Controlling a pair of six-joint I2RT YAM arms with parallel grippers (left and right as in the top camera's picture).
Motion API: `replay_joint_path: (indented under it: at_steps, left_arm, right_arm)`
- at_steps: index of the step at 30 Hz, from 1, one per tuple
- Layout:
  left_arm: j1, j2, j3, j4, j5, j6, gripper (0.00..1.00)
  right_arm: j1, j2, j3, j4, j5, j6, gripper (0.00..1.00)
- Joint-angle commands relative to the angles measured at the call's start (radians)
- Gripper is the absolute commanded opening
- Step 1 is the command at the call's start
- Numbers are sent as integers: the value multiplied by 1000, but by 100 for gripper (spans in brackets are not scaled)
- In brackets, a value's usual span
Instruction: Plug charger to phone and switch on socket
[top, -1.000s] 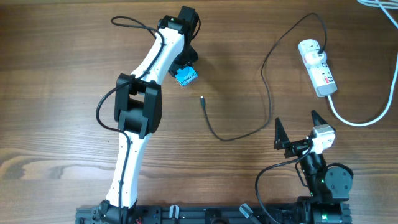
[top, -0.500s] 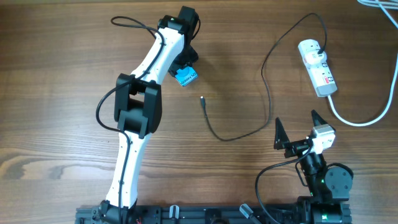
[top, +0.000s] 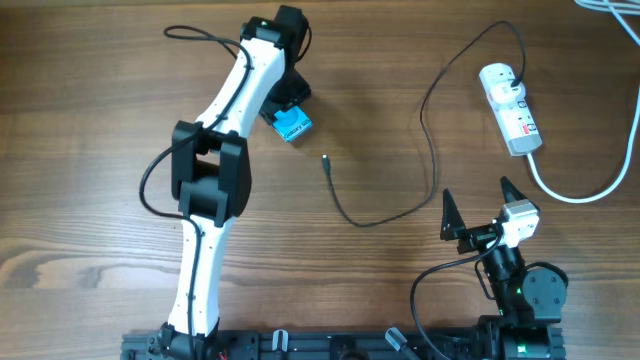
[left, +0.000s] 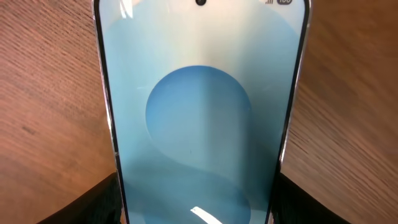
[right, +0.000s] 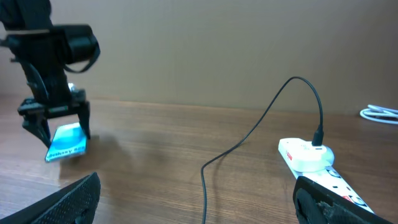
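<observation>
From overhead, the left gripper (top: 289, 115) clasps the phone (top: 295, 128) at eleven o'clock on the table (top: 90, 150). The charger (top: 326, 160) tip lies at the phone's four o'clock, the socket (top: 510, 108) at two o'clock. The right gripper (top: 476, 205) is splayed wide at five. The left wrist view shows the phone wedged between both fingers (left: 99, 202). The right wrist view shows it tilted at nine o'clock.

Tabletop (top: 80, 150): brown wood-grain surface, grain running left to right. Wall (right: 217, 50): plain beige, standing behind the far edge.

Left hand (top: 290, 122) maybe clamped, right (top: 475, 190) wide
</observation>
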Motion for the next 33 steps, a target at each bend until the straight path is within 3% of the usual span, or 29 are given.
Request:
replay_joint_path:
  at_steps: [1,6,12,18,33]
  left_arm:
    - [31,-104,0,-14,117,35,25]
    - [114,-119,0,-54,423,87,19]
    - [187,-119,0,-229,472,89,10]
    - [189,-119,0,-253,724,113,6]
    - [188,-119,0,-395,752,128,4]
  right_arm:
    - [-6,-5,-1,4,10,10,100]
    - [-6,-5,-1,5,10,10,100]
    - [-6,-5,-1,4,10,10,100]
    - [-6,-5,-1,5,10,10,100]
    - [-6,-5,-1,4,10,10,99]
